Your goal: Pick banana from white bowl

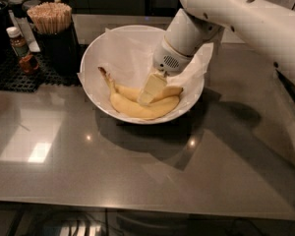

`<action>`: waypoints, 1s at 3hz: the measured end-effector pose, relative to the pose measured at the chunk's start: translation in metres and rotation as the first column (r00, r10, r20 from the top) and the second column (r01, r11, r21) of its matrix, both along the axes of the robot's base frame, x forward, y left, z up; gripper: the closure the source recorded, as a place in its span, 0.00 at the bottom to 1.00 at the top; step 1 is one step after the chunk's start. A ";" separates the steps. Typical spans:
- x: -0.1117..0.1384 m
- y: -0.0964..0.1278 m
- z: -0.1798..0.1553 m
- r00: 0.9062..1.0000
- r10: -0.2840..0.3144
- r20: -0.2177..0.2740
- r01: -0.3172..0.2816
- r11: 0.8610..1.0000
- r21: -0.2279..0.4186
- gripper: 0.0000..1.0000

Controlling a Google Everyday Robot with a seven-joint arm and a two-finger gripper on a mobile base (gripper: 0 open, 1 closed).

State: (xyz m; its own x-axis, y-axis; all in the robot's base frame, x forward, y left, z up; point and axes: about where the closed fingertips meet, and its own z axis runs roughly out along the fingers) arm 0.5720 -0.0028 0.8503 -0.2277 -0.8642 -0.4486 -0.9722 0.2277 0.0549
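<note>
The white bowl (108,43) with a white paper liner stands on the grey table. Two yellow bananas lie in its front half. The banana (122,90), the slimmer one, has a long stem ending in a dark tip (103,72) and lies behind a plumper banana (137,110). My gripper (147,96) reaches down into the bowl from the upper right and sits right on the middle of the slimmer banana, hiding part of it.
A black holder of wooden sticks (51,18) and a small brown bottle (19,45) stand on a black mat at the back left. My white arm (246,18) spans the upper right. The table's front edge (137,208) runs along the bottom.
</note>
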 end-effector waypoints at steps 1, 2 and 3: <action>0.005 -0.020 -0.001 0.998 -0.054 0.034 0.055 0.998 -0.011 0.43; 0.018 -0.030 0.004 0.995 -0.062 0.075 0.064 0.998 -0.020 0.45; 0.036 -0.029 0.006 0.995 -0.044 0.094 0.046 0.999 -0.015 0.44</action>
State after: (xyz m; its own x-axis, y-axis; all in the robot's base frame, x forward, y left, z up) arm 0.6076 -0.0318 0.8564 -0.2246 -0.8618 -0.4549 -0.9616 0.2716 -0.0399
